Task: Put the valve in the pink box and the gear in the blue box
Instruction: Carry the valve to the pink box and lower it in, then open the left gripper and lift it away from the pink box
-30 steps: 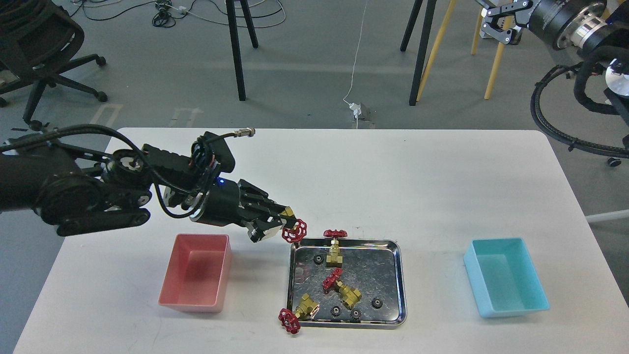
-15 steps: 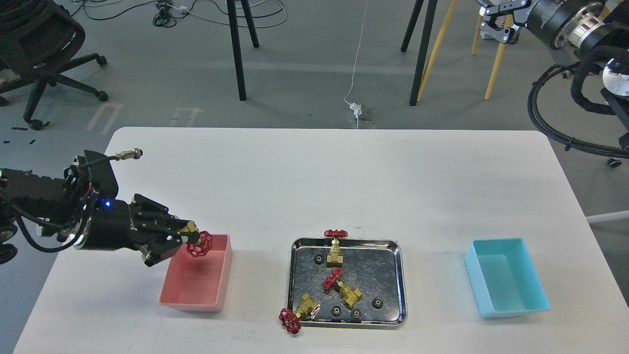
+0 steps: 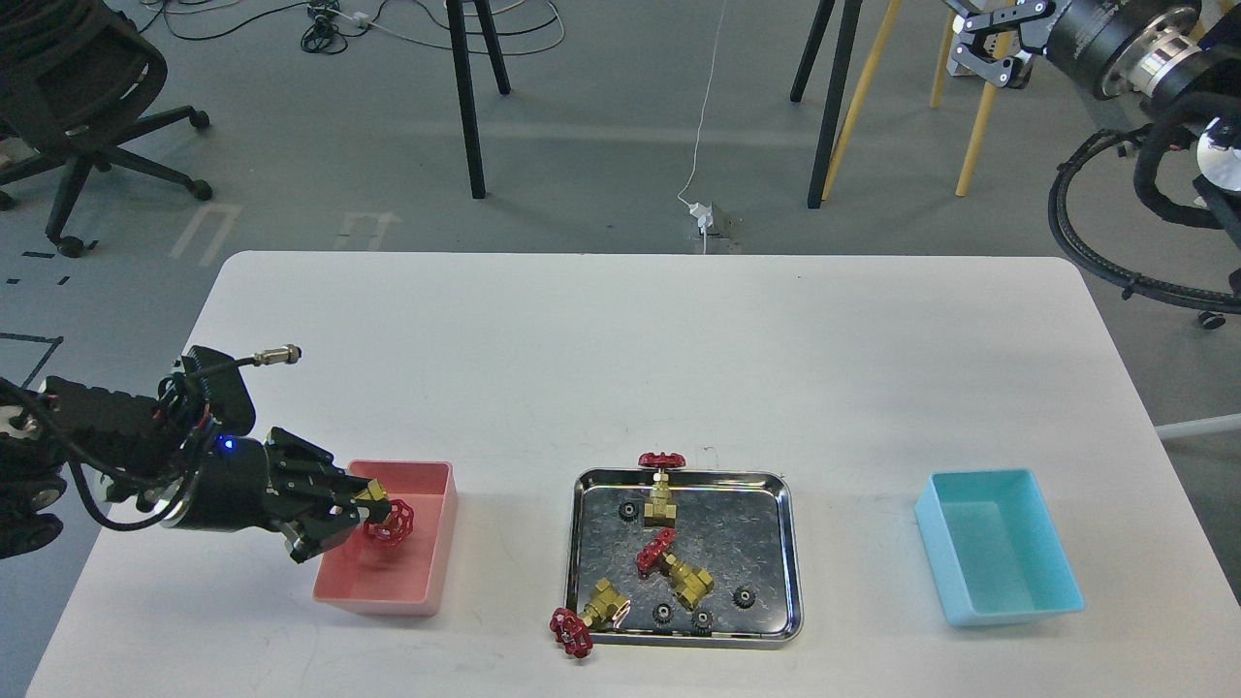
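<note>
My left gripper (image 3: 361,511) is shut on a brass valve with a red handwheel (image 3: 389,521) and holds it over the left part of the pink box (image 3: 427,553). Three more valves lie in or at the steel tray (image 3: 788,543): one upright at its far edge (image 3: 661,482), one in the middle (image 3: 676,566), one hanging over the near left corner (image 3: 587,618). Several small black gears (image 3: 744,597) lie in the tray. The blue box (image 3: 999,546) stands empty at the right. My right gripper (image 3: 979,44) is raised far off at the upper right, its fingers apart.
The white table (image 3: 640,359) carries only the two boxes and the tray. Chair and stool legs (image 3: 465,97) and cables stand on the floor beyond the far edge. An office chair (image 3: 78,107) is at the upper left.
My left gripper carried the valve from the tray's far left corner leftwards to the pink box and has lowered it toward the box. The right arm stayed put.
</note>
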Controlling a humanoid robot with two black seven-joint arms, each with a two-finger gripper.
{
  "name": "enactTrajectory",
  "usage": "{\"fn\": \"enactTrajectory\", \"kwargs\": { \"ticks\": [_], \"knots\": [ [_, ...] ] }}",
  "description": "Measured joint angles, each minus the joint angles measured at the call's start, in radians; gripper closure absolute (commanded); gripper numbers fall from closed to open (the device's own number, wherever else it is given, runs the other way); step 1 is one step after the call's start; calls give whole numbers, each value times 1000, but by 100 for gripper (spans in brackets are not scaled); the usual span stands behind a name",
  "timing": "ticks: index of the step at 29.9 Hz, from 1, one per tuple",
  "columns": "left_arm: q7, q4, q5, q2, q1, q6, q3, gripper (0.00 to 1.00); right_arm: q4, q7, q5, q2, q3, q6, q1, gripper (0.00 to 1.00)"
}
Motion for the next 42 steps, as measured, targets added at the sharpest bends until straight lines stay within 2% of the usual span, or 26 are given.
{"fn": "enactTrajectory", "kwargs": {
  "ticks": [21, 35, 37, 42],
  "knots": [
    [0, 99, -2, -92, 66, 0, -4, 85, 2, 1, 0, 0, 0, 1, -19, 0],
    [0, 100, -2, -95, 81, 1, -33, 66, 3, 2, 0, -2, 0, 2, -20, 0],
    [0, 97, -3, -94, 81, 2, -34, 58, 3, 2, 0, -2, 0, 2, -20, 0],
    [0, 86, -8, -90, 81, 1, -49, 52, 4, 2, 0, -6, 0, 2, -20, 0]
  ]
}}
